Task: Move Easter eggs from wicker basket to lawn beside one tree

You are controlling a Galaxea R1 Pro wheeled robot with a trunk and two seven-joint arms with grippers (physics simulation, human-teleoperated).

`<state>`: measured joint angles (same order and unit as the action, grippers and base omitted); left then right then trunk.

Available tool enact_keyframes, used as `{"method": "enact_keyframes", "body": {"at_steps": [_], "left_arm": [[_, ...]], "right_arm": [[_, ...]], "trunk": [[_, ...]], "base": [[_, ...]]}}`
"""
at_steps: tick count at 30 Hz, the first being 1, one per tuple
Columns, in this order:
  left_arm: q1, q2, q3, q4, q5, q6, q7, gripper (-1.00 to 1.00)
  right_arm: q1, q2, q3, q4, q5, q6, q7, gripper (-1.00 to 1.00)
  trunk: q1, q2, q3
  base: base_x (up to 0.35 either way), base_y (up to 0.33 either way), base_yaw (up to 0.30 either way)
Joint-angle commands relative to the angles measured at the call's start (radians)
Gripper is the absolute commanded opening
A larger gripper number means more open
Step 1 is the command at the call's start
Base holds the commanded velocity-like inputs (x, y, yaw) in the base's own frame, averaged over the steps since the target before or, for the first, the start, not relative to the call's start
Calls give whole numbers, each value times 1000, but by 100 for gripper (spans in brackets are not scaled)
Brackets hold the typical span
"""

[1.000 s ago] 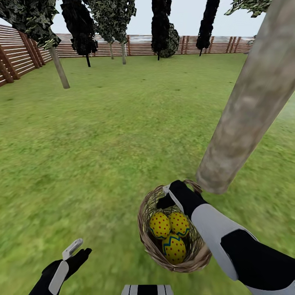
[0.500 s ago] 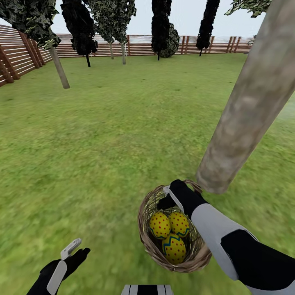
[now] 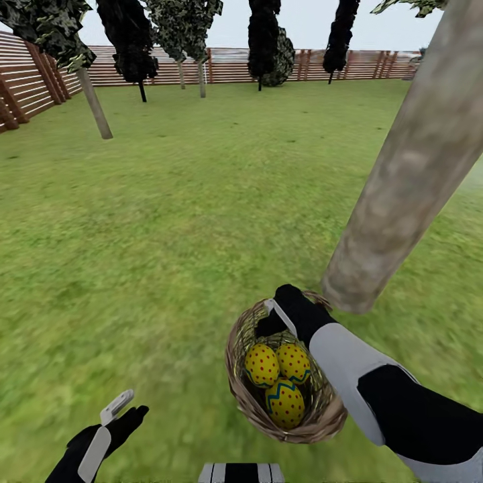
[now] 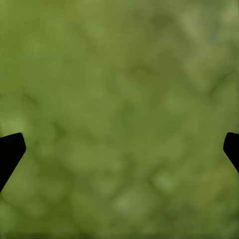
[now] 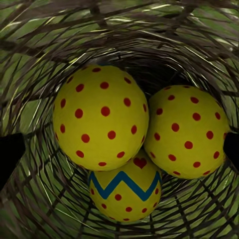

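Sitting on the flat green lawn (image 3: 168,221): one brown woven wicker basket (image 3: 243,396), bucket-shaped, just beside the base of a thick mottled grey-brown tree trunk (image 3: 402,181).

Lying inside the basket: three yellow Easter eggs, all touching one another at the bottom. All three are showing red dots and a blue-green zigzag band; one is also showing a small red mark.

Hovering over the basket's far rim: the right gripper (image 3: 272,320), black with white trim, pointing down into the opening. Its jaws are standing wide apart with nothing between them, the red-dotted eggs lying in front of them.

Hanging low over bare grass, well apart from the basket: the left gripper (image 3: 121,410), jaws spread and carrying nothing.

Progress, as judged: no egg is resting on the lawn yet. All three removals and placements beside the trunk are remaining.
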<state>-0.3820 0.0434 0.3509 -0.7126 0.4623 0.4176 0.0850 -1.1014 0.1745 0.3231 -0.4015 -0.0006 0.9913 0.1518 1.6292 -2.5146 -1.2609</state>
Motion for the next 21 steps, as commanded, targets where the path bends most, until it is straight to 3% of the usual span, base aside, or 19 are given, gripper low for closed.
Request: {"method": "enact_keyframes", "body": {"at_steps": [1,4,21], "left_arm": [[0,0,0,-2,11,5,7,100],[0,-3,0,0,10,4,6,100],[0,-5,-1,7,10,3,5,100]], "right_arm": [[-5,0,4,0,-2,4,3,100],[-26,0,4,1,-10,3,5,100],[-31,0,5,4,-6,-2,82,100]], "trunk": [[0,-1,-5],[0,-1,-5],[8,-5,-71]], "base": [[0,0,0],[0,0,0],[0,0,0]]}}
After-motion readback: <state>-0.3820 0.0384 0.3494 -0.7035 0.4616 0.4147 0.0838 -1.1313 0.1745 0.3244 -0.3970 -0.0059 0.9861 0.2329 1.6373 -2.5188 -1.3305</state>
